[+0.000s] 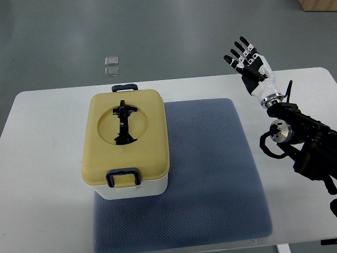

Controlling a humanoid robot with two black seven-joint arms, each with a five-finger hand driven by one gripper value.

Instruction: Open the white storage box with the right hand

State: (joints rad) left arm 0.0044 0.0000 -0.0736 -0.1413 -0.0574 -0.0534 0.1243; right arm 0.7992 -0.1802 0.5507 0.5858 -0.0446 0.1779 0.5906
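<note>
Right hand (247, 60) was raised with fingers spread, empty, well apart from the closed white plastic storage box with yellow lid (126, 142) on the surface. Latched front clasp (123, 177) was judged likely to make the box lift or slide.

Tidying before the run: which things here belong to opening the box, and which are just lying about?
Job:
box, lid shut
front latch
right robot hand, open, raised well clear of the box

Lying about:
blue mat under the box
two small clear squares on the floor
</note>
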